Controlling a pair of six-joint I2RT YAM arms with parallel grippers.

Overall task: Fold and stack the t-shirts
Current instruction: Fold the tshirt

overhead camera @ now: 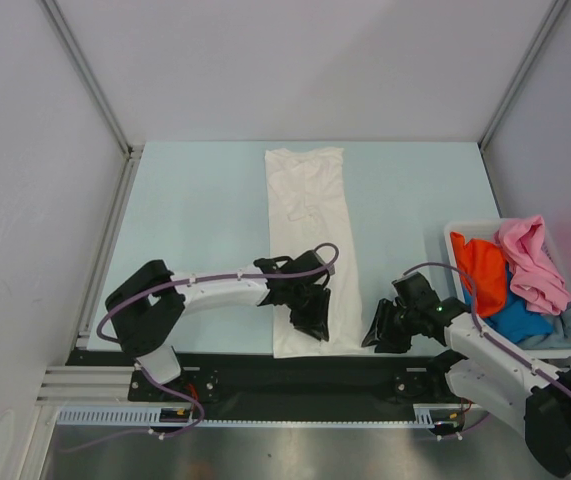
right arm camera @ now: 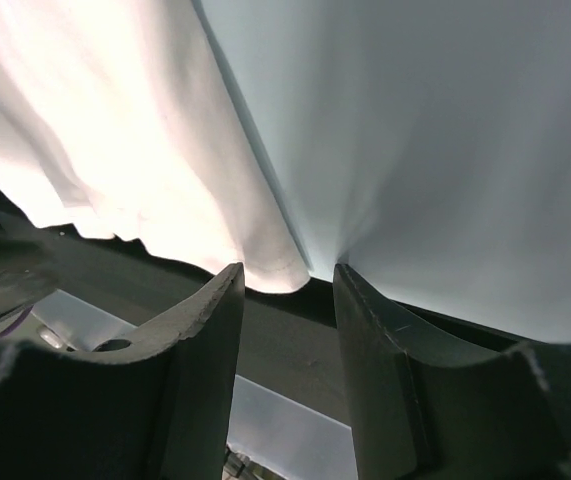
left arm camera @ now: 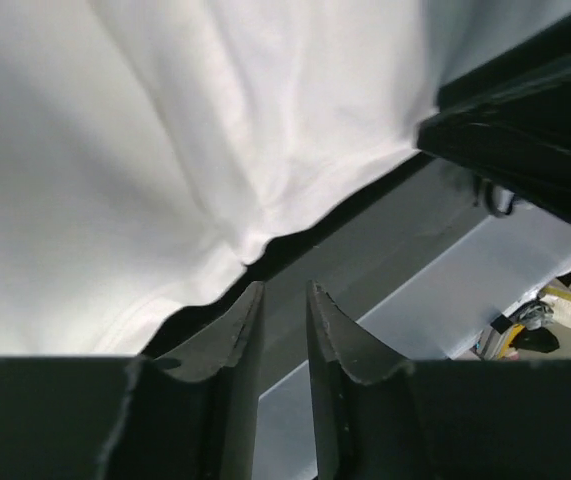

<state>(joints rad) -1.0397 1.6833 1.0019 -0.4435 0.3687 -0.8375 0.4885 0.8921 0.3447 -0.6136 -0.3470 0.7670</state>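
Note:
A white t-shirt (overhead camera: 310, 220) lies on the pale blue table as a long narrow strip running from the back to the near edge. My left gripper (overhead camera: 310, 318) hovers over its near end; in the left wrist view the fingertips (left arm camera: 285, 288) stand slightly apart with nothing between them, just off the cloth's hem (left arm camera: 165, 150). My right gripper (overhead camera: 380, 335) sits just right of the strip's near corner, open and empty, and the corner of the white cloth (right arm camera: 265, 265) shows right beyond its tips (right arm camera: 287, 270). Orange (overhead camera: 480, 270), pink (overhead camera: 530, 260), bright blue (overhead camera: 520, 320) and grey-blue (overhead camera: 565, 325) t-shirts lie bunched in a bin.
The pale plastic bin (overhead camera: 465, 228) stands at the table's right edge. A black strip (overhead camera: 265, 365) runs along the near edge under both grippers. White walls with metal frame posts (overhead camera: 115, 215) enclose the table on the left, back and right.

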